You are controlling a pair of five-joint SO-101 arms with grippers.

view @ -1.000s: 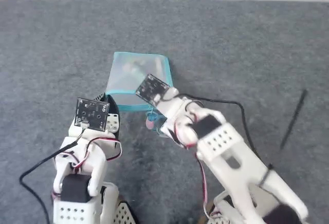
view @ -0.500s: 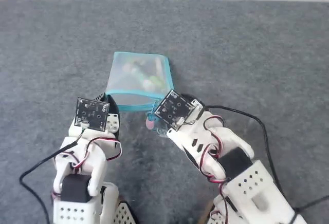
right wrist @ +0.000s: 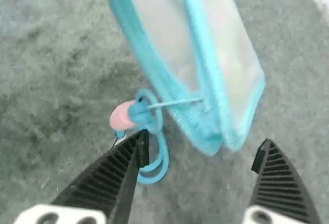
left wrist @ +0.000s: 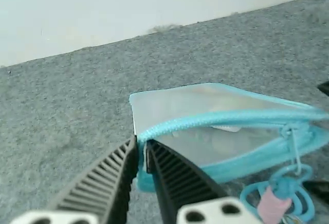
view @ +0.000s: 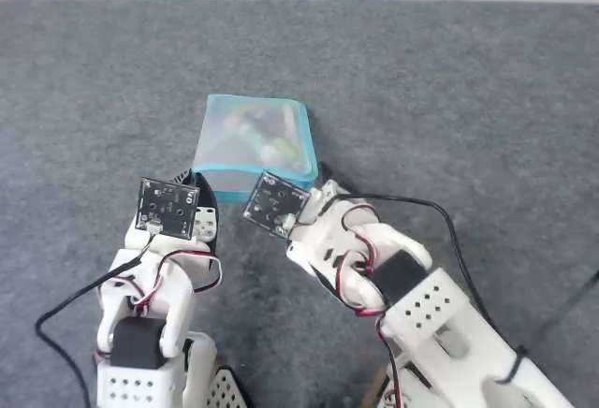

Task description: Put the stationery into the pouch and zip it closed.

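High view: pouch (view: 253, 137) flat on the bench (view: 468, 80), well in from the far edge. Left tool (left wrist: 142, 154) clamped on its corner; right tool (right wrist: 203, 144) spread apart above the zip pull (right wrist: 134, 115).

Grey carpeted tbl (view: 468, 80); teal pouch (view: 257, 137) lying on it, mid.

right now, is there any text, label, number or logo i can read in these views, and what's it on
No text here is readable.
pouch: clear with blue trim, no print visible; the contents are too blurred to read.
pink tag on the zip pull: no mark to be made out.
black board on the left arm's wrist and black board on the right arm's wrist: tiny marks, too small to read.
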